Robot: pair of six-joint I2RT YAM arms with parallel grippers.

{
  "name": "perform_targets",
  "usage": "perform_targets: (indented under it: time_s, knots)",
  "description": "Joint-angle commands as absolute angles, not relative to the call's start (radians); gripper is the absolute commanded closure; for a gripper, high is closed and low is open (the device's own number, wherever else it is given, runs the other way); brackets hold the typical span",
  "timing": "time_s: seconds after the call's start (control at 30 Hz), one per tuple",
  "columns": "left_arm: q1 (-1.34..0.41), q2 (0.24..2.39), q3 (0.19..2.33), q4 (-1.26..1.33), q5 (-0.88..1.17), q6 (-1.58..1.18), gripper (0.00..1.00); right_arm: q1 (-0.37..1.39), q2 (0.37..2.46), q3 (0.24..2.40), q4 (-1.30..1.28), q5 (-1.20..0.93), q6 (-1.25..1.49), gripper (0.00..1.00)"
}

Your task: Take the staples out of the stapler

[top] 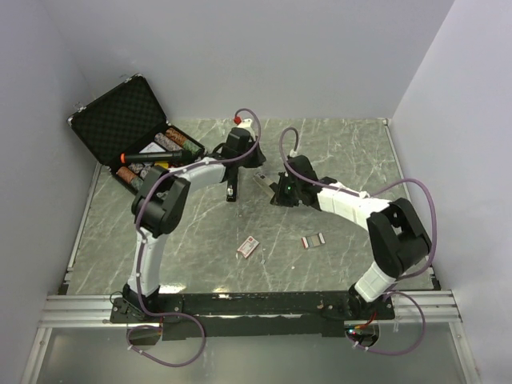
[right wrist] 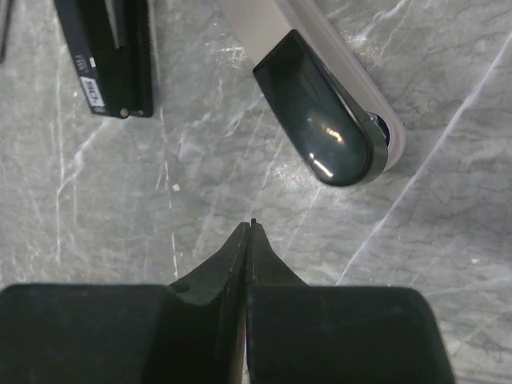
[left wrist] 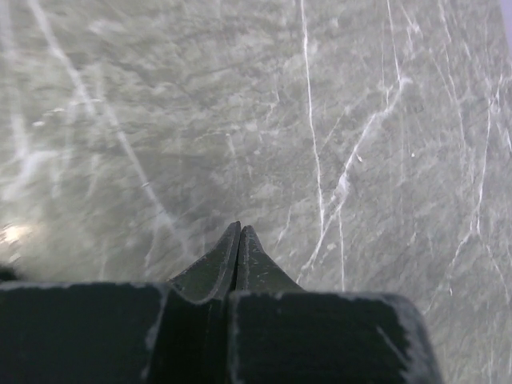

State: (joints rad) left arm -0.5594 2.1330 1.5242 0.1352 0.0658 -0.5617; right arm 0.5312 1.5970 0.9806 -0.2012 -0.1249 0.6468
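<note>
The stapler lies apart from a black object on the marble table. The black object sits at the upper left of the right wrist view, and the pale stapler with a dark rounded cap at the upper right; bare marble lies between them. In the top view the black object and the stapler lie mid-table. My right gripper is shut, just short of the cap, with a tiny dark speck at its tips; it also shows in the top view. My left gripper is shut over bare marble, above the black object's far end.
A small red and white staple box and a short striped staple strip lie on the near part of the table. An open black case holding several items stands at the back left. White walls enclose the table.
</note>
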Motion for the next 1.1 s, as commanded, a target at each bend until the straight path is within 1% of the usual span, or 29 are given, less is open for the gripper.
perform_targets:
  time_s: [0.0,0.17,0.37,0.63,0.83,1.07]
  knots:
    - [-0.56,2.21,1.655,0.14,0.181,-0.586,0.99,0.528,1.634,1.014,-0.144,-0.132,0.675,1.0]
    - [-0.561,2.275,1.713,0.089,0.176,-0.566,0.99,0.525,1.696,1.058,-0.163,-0.118,0.68,1.0]
    - [-0.56,2.244,1.632,0.08,0.115,-0.526,0.99,0.491,1.753,1.126,-0.196,-0.072,0.68,1.0]
    - [-0.558,2.235,1.553,0.063,0.11,-0.523,0.99,0.446,1.793,1.18,-0.23,-0.049,0.683,1.0]
    - [-0.56,2.172,1.473,0.061,0.107,-0.537,0.99,0.436,1.805,1.203,-0.253,-0.005,0.661,1.0]
    - [-0.56,2.034,1.296,0.123,0.11,-0.577,0.99,0.414,1.828,1.209,-0.255,-0.002,0.65,1.0]
